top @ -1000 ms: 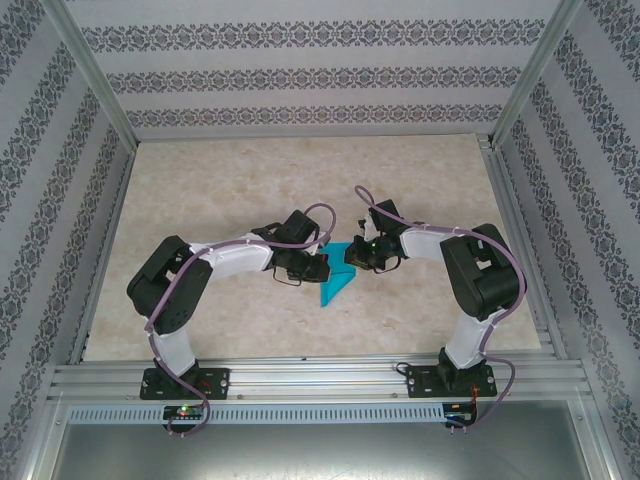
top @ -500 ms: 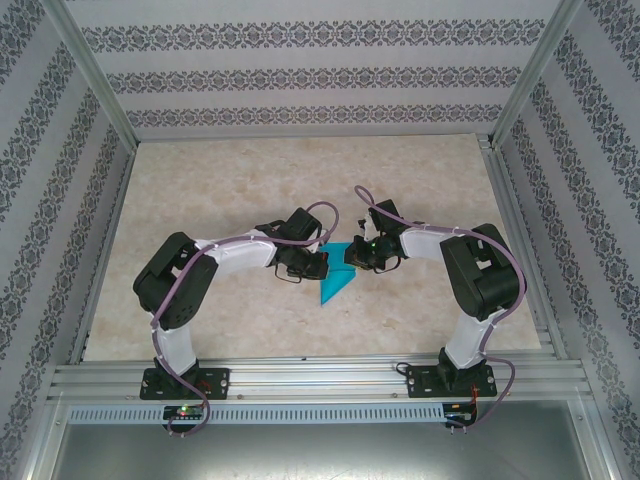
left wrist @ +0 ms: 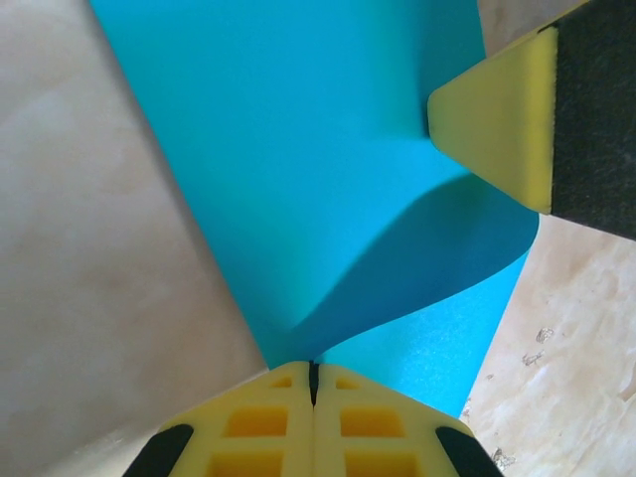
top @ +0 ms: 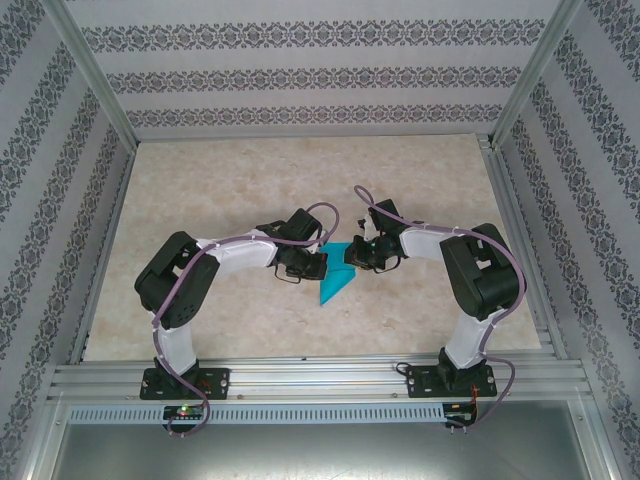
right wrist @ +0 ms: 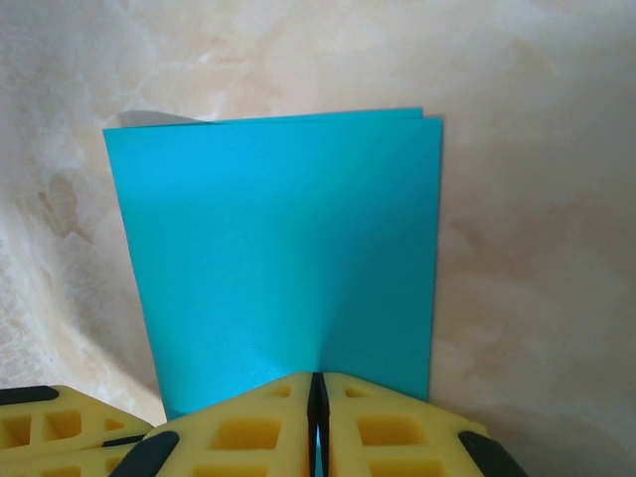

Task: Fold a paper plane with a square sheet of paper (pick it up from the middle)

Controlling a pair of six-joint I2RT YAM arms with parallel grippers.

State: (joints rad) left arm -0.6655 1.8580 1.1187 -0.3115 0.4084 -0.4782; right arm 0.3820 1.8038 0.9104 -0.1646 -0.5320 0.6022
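Pinching the square sheet of paper (right wrist: pixel 278 248) mid-fold, left gripper (left wrist: pixel 313 370) clamps it, right gripper (right wrist: pixel 318 383) still slightly open at its edge; next, likely pressing a crease

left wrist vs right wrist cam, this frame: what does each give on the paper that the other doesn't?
Left wrist: the sheet of paper bows in a curve that casts a shadow. The left gripper is shut on one corner, and another yellow fingertip sits at the far edge.
Right wrist: the sheet reads as a folded rectangle with two layers slightly offset along the far edge. The right gripper is slightly open at the near edge.
Both: teal paper at the fingertips near the bottom of the frame, over the beige table.
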